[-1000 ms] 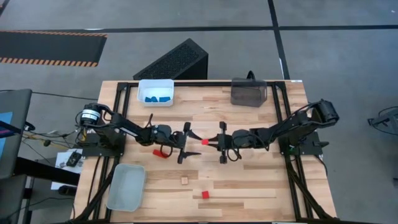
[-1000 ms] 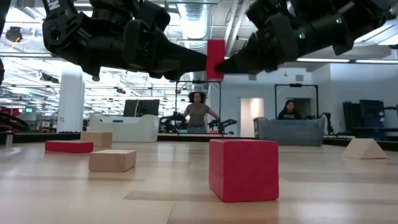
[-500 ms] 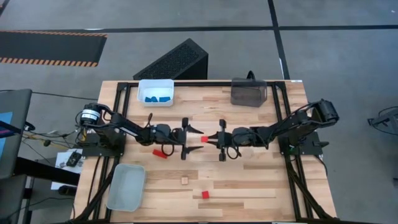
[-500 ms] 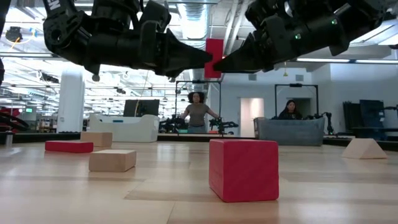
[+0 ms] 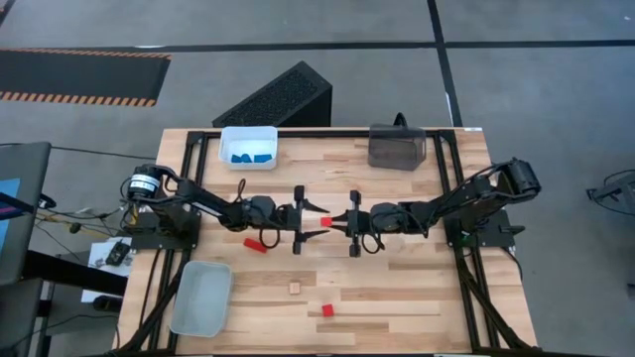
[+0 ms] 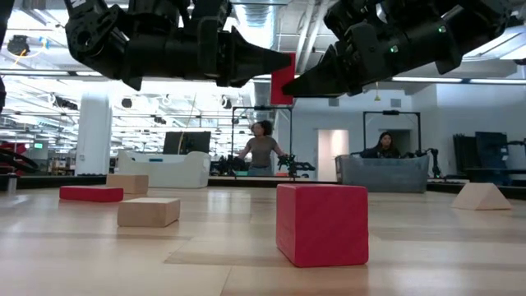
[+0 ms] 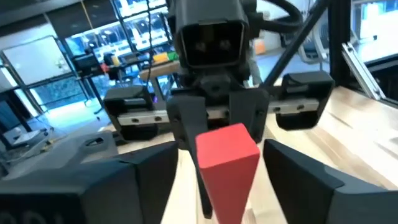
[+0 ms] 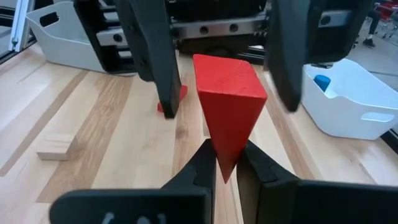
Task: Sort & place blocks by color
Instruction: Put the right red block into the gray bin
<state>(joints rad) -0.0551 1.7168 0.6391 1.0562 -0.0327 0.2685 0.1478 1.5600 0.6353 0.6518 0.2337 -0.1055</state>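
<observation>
Mid-frame in the high view, the right gripper (image 5: 342,222) pinches a red block (image 5: 325,224) held above the wood table (image 5: 397,288). The left gripper (image 5: 310,219) faces it with fingers spread wide either side of the block, not gripping. Open boards lie below them, where a red cube (image 5: 327,310) and a wooden block (image 5: 294,288) sit. Bins hug the top and lower-left edges. In the low view, people stand in the room behind.
</observation>
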